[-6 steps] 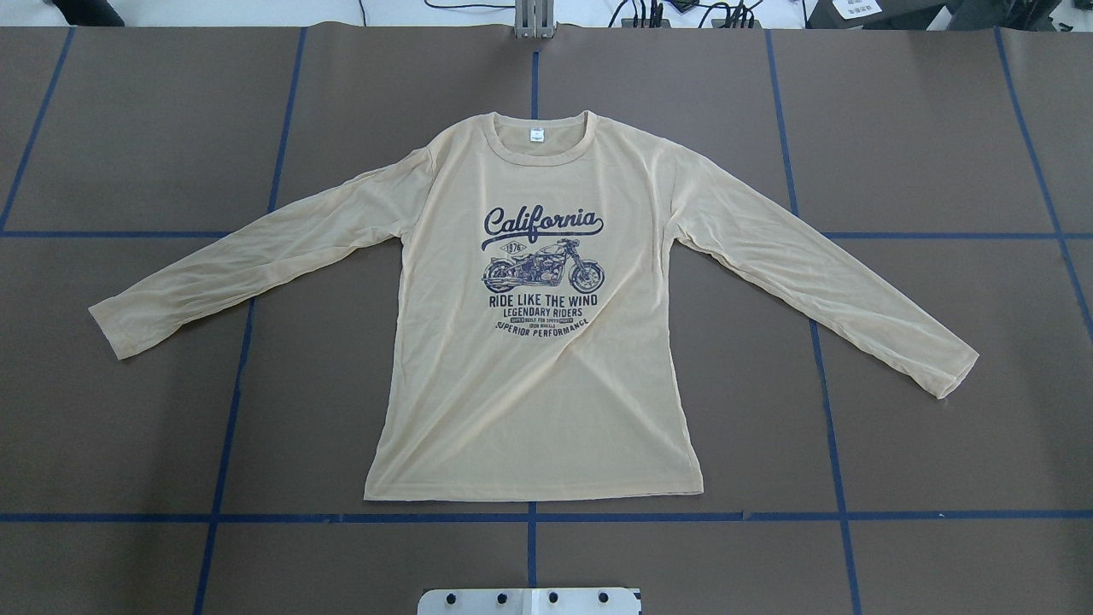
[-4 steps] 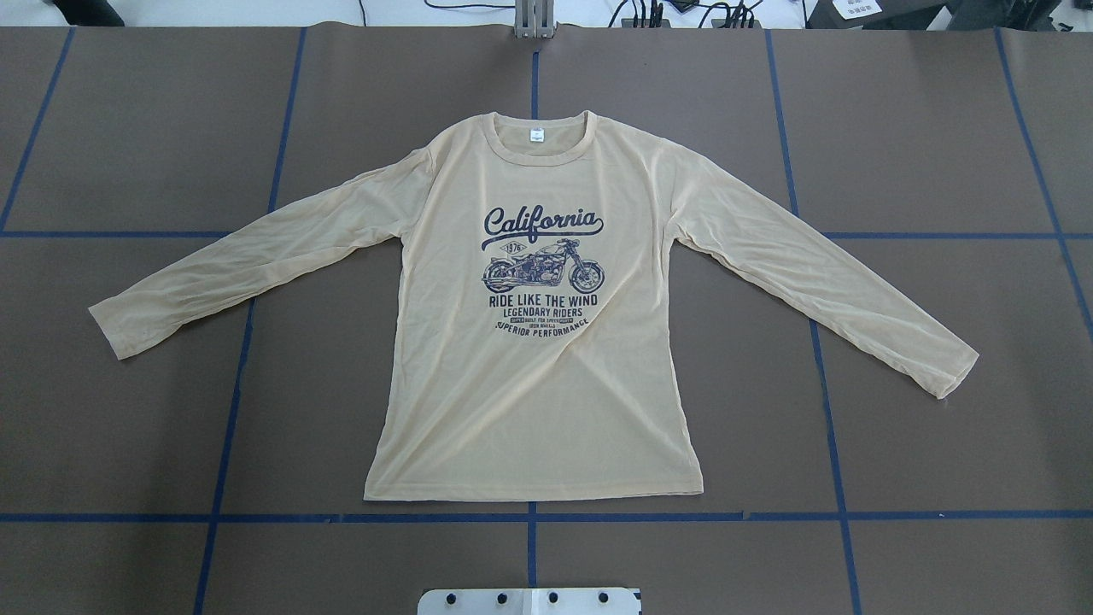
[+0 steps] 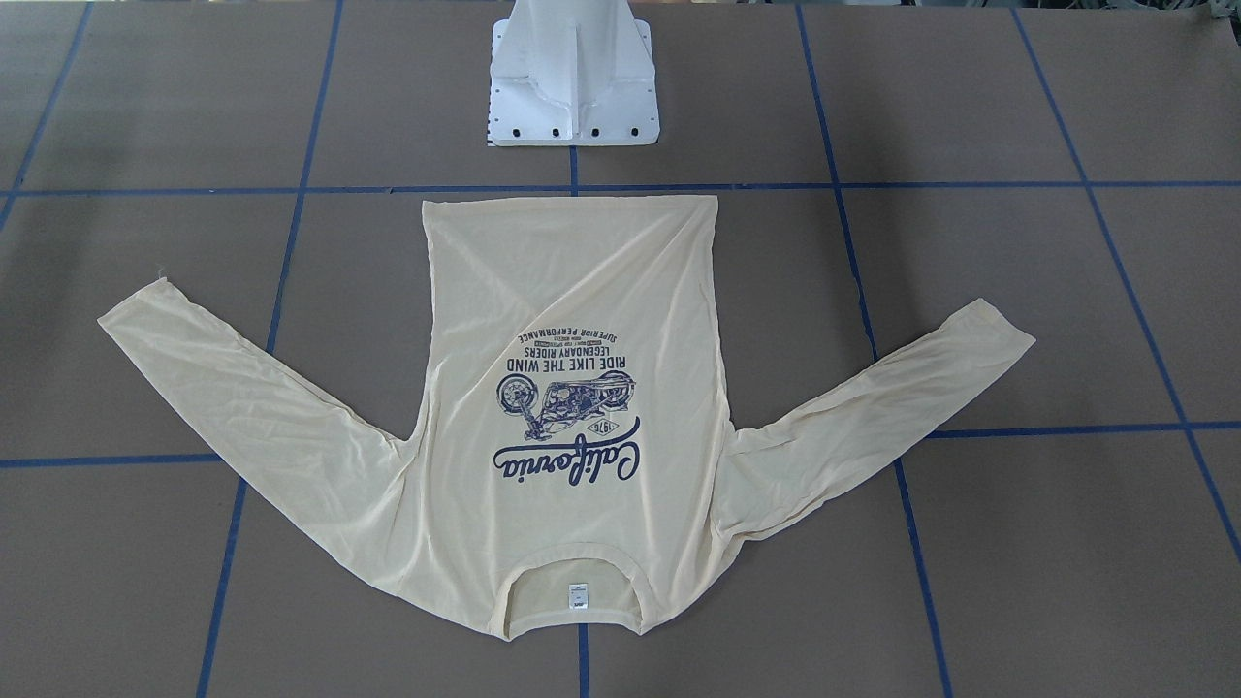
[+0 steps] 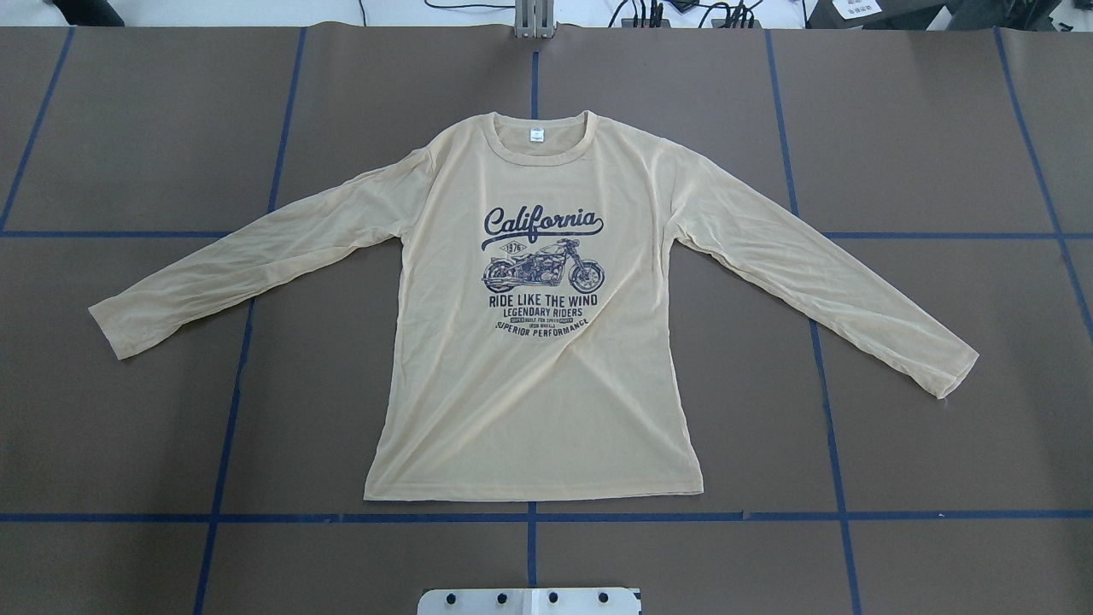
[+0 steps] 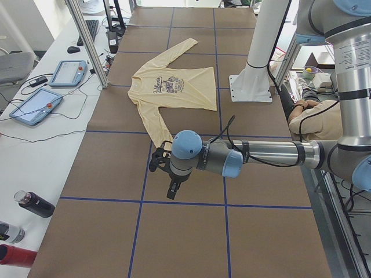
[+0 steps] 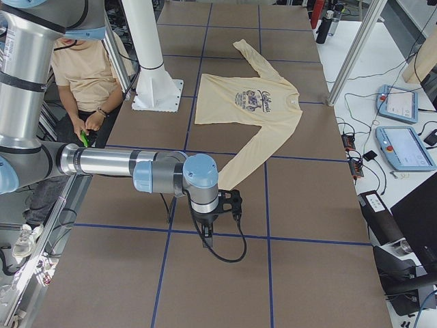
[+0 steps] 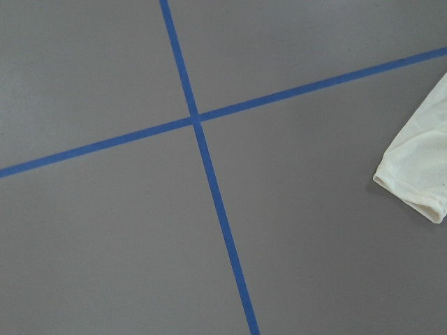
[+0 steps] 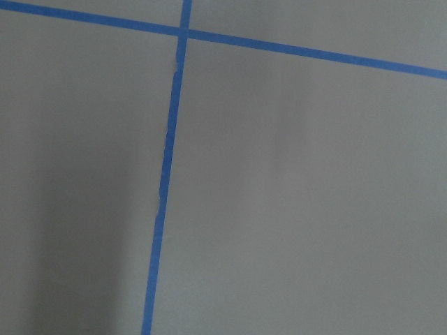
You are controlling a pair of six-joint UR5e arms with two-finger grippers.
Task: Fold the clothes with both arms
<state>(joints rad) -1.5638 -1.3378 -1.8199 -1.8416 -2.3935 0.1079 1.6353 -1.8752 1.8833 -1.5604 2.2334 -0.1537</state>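
The pale cream-yellow long-sleeved T-shirt (image 4: 529, 401) lies flat and print-up on the brown table, sleeves spread to both sides, collar with its white label (image 4: 536, 134) at the far edge. It also shows in the front-facing view (image 3: 572, 281). My left gripper (image 5: 167, 184) shows only in the exterior left view, hanging over bare table just short of the near sleeve's cuff (image 7: 418, 167); I cannot tell if it is open or shut. My right gripper (image 6: 230, 203) shows only in the exterior right view, by the other sleeve's end; I cannot tell its state either.
The white pedestal base (image 3: 574, 87) stands at the robot's edge of the table. Blue tape lines (image 4: 529, 517) grid the brown mat. Tablets (image 5: 35, 105) and bottles (image 5: 35, 204) lie on the side bench. A seated person (image 6: 82, 75) is beside the robot.
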